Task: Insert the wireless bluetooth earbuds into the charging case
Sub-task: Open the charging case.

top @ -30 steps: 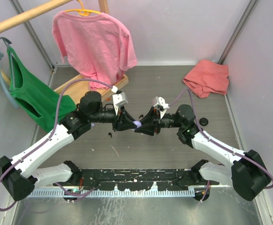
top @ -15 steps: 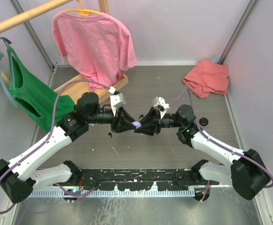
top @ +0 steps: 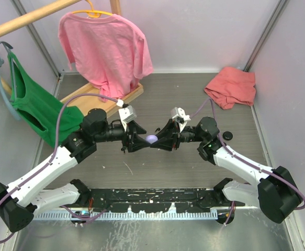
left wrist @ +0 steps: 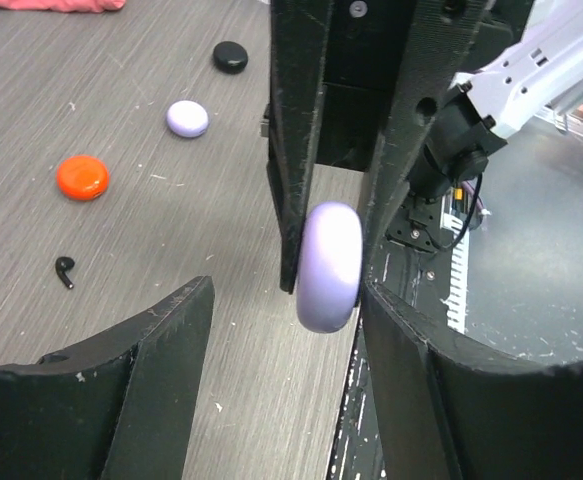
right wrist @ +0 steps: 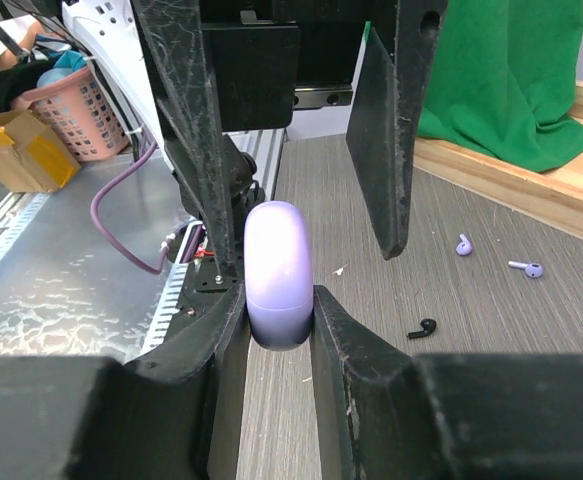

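Observation:
A closed lilac charging case (right wrist: 278,275) is held on edge above the table, with my right gripper (right wrist: 278,300) shut on its lower end. In the top view the case (top: 151,138) hangs between the two grippers at mid-table. My left gripper (left wrist: 286,300) is open around it. Its right finger (left wrist: 401,380) sits close beside the case (left wrist: 328,265), and its left finger (left wrist: 161,380) stands well clear. Two lilac earbuds (right wrist: 462,245) (right wrist: 524,267) and two black earbuds (right wrist: 423,328) lie loose on the table. One black earbud (left wrist: 64,270) shows in the left wrist view.
An orange-red round case (left wrist: 82,177), another lilac one (left wrist: 187,118) and a black one (left wrist: 230,56) lie on the table. A green cloth (right wrist: 501,80) hangs over a wooden rack base (right wrist: 531,190) at the left. A red cloth (top: 230,86) lies at the back right.
My left gripper has opened and drawn back a little to the left, letting go of the lilac case. My right gripper has closed on the case and keeps it in place.

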`<action>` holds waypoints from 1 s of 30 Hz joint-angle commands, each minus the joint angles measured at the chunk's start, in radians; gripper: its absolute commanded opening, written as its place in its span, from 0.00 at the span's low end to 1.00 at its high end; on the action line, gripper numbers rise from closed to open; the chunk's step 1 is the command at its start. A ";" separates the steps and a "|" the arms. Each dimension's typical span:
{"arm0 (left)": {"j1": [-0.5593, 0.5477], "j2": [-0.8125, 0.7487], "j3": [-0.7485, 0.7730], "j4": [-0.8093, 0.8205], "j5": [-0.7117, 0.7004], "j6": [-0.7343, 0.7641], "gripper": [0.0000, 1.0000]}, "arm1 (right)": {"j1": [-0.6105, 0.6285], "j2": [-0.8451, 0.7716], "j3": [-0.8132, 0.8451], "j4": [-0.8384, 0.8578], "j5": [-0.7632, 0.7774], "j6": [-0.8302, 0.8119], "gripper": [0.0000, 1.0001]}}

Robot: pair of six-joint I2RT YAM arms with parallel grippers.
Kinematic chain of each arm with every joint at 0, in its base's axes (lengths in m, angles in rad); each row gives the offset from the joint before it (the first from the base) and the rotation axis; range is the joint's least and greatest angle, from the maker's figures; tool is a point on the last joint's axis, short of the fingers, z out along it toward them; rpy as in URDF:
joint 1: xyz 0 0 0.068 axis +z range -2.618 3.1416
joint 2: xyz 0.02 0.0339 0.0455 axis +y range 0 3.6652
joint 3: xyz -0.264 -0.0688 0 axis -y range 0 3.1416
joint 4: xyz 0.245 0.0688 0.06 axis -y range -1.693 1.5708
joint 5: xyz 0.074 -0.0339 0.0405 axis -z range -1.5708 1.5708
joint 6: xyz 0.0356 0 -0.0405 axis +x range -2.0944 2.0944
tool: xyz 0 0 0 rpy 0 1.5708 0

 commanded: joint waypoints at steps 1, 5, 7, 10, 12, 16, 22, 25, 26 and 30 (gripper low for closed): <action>-0.001 -0.006 0.007 0.084 -0.070 -0.043 0.63 | 0.001 -0.011 0.019 0.072 -0.002 0.013 0.01; -0.001 0.001 0.008 0.114 -0.092 -0.089 0.62 | 0.001 -0.010 0.012 0.072 0.000 0.004 0.01; 0.000 0.001 0.012 0.117 -0.106 -0.108 0.63 | 0.001 -0.010 0.008 0.071 0.001 0.000 0.01; -0.001 0.001 0.024 0.096 -0.141 -0.124 0.63 | 0.001 -0.012 0.005 0.072 0.000 -0.005 0.01; 0.000 -0.001 0.034 0.082 -0.174 -0.131 0.63 | 0.001 -0.016 0.002 0.072 -0.001 -0.010 0.01; 0.002 -0.008 0.044 0.071 -0.200 -0.145 0.64 | 0.001 -0.019 -0.004 0.070 -0.004 -0.016 0.01; 0.010 -0.018 0.064 0.046 -0.233 -0.170 0.67 | 0.001 -0.023 -0.008 0.070 -0.012 -0.025 0.01; 0.013 -0.018 0.070 0.041 -0.238 -0.179 0.69 | 0.001 -0.025 -0.008 0.069 -0.016 -0.025 0.01; 0.013 -0.018 0.072 0.039 -0.238 -0.180 0.69 | 0.001 -0.026 -0.008 0.069 -0.016 -0.025 0.01; 0.016 -0.017 0.079 0.027 -0.252 -0.188 0.70 | 0.000 -0.024 -0.008 0.067 -0.017 -0.025 0.01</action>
